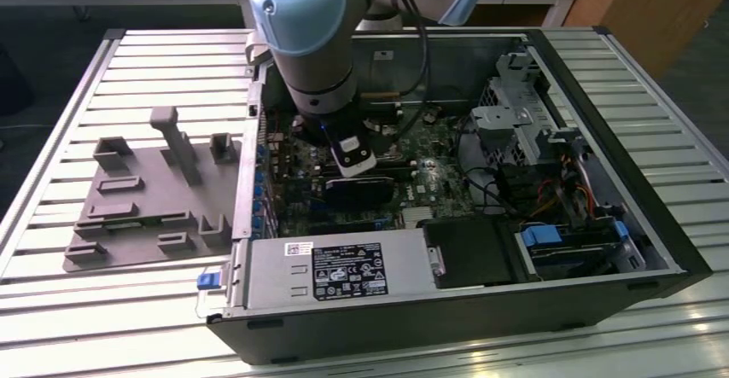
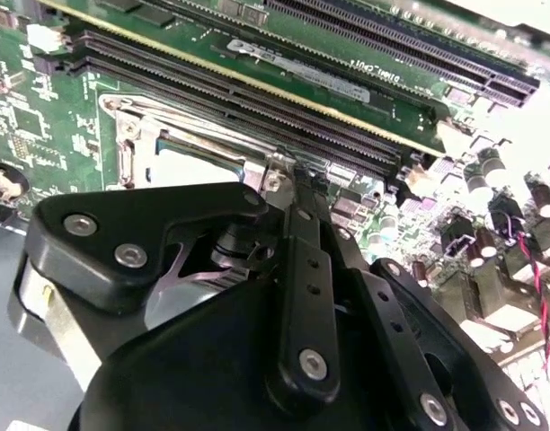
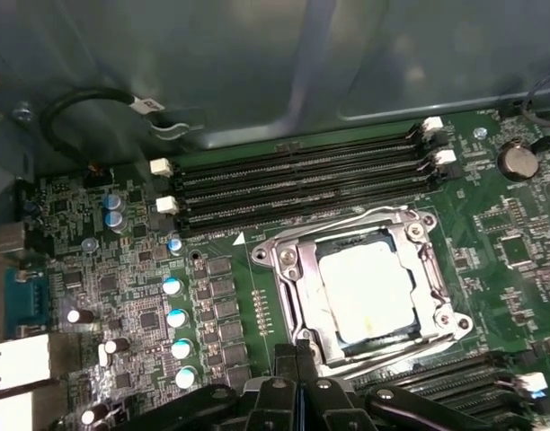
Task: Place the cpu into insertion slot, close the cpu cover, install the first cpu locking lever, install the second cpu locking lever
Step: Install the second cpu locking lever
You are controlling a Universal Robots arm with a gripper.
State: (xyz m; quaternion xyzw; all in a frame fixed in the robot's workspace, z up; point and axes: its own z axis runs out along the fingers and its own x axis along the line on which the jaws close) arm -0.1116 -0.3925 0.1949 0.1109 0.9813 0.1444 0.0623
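- Right now my gripper [image 3: 297, 352] sits low over the motherboard [image 3: 122, 296], just beside the near edge of the insertion slot [image 3: 288, 296]; its fingers look pressed together, with nothing between them that I can make out.
- The cpu [image 3: 365, 292] lies flat in the slot, its pale metal top showing through the window of the cpu cover [image 3: 432, 269], which lies down over it.
- In the second wrist view my fingertips [image 2: 302, 193] meet at the corner of the cpu cover [image 2: 194, 153].
- Long memory slots [image 3: 302, 180] run close along the far edge of the socket, leaving little room there.
- In the exterior view my arm [image 1: 313, 45] reaches down inside the open computer case [image 1: 638, 224], with the case walls on every side.
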